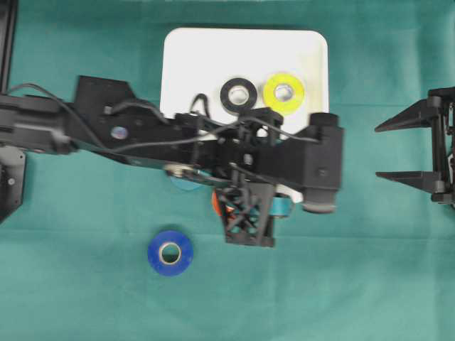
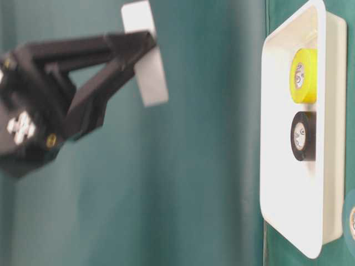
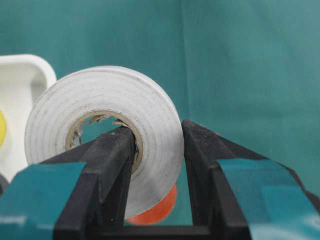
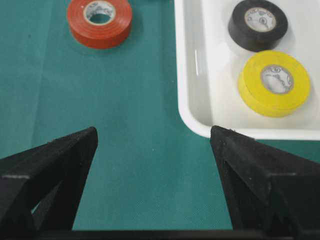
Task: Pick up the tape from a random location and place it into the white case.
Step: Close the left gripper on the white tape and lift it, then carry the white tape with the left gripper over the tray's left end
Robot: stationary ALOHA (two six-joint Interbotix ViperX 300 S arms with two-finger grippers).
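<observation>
I see my left gripper (image 3: 157,150) pinching a white tape roll (image 3: 107,122), one finger (image 3: 112,165) through its core, lifted off the green cloth (image 3: 250,65). An orange roll (image 3: 157,210) is mostly hidden behind it. My right gripper (image 4: 155,150) stands wide open, holding nothing. The white case (image 1: 213,57), partly covered by the arm, holds a black roll (image 1: 239,94) and a yellow roll (image 1: 284,91).

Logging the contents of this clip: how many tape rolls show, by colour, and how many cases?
Black tape: 1
Yellow tape: 1
Blue tape: 1
Light-blue tape: 1
Orange tape: 1
White tape, held in the left tool: 1
White case: 1
Total: 6 tape rolls, 1 case.
</observation>
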